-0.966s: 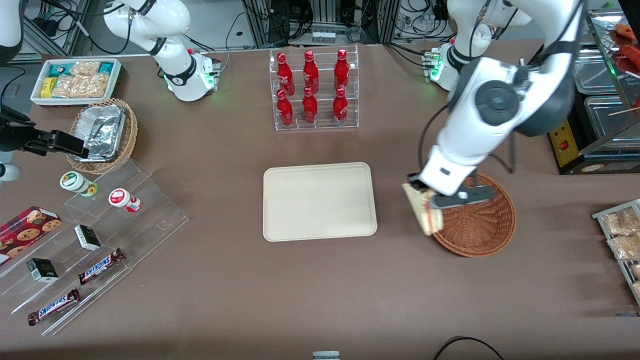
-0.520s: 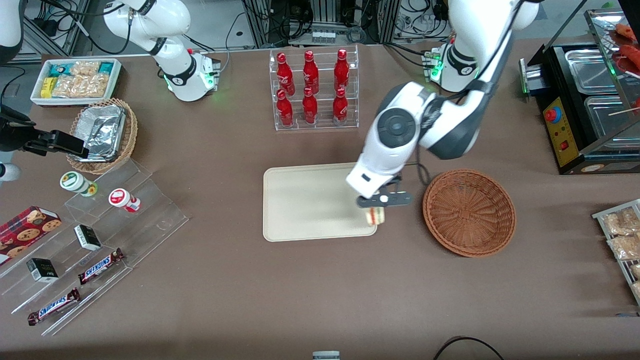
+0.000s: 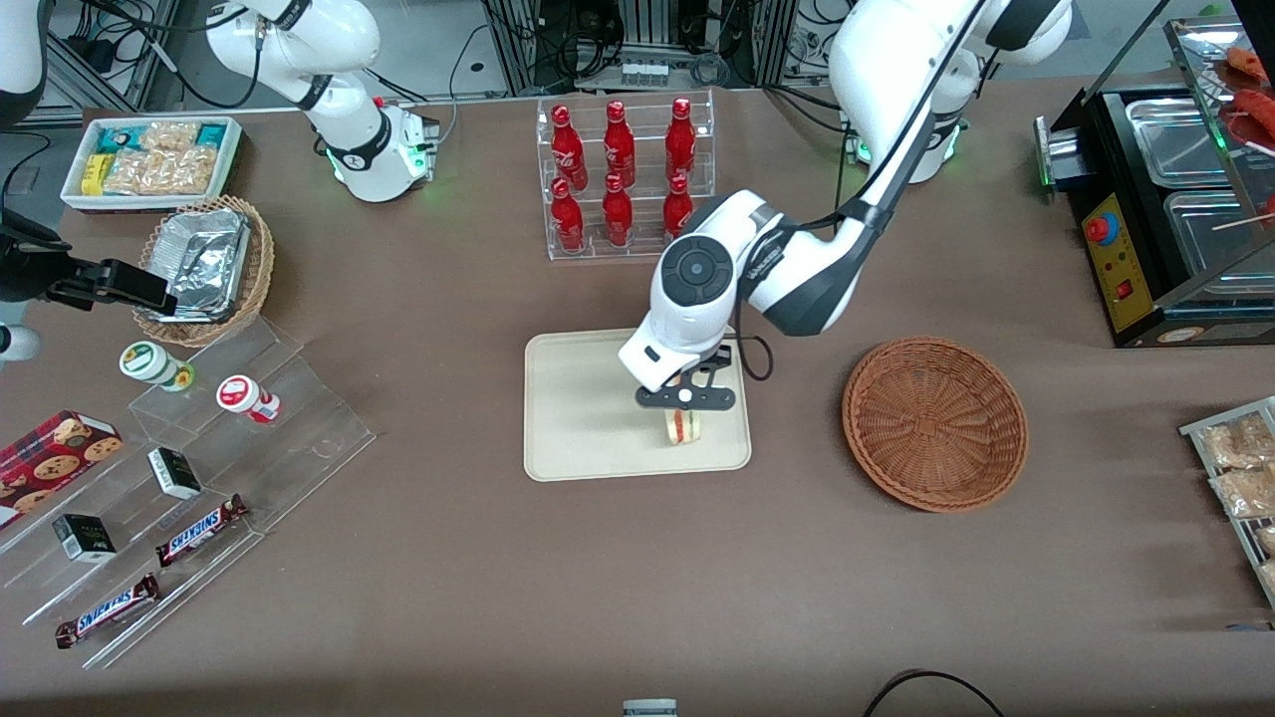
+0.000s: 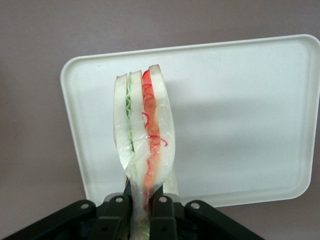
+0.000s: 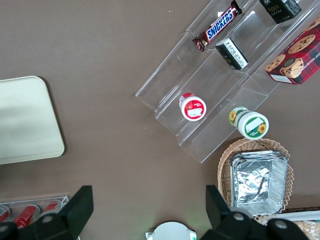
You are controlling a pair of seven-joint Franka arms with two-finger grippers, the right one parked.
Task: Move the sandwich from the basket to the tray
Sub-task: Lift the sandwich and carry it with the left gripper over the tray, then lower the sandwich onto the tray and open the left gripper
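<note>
From the front, the end effector [image 3: 685, 401] hangs over the tray [image 3: 578, 418], above the part of it nearest the empty basket [image 3: 934, 423], with the sandwich [image 3: 682, 426] dangling below it, apparently clear of the tray floor. From the left wrist, the fingers [image 4: 116, 212] are clamped on the narrow end of the sandwich [image 4: 144, 145], pinching the clear wrap and bread so the wedge bulges outward past them. It looks light, soft and easily crushed, with slippery film; a gentle hold across the flat bread faces suits it best. The right wrist view shows a corner of the tray [image 5: 25, 120] on the brown surface [image 5: 110, 60].
</note>
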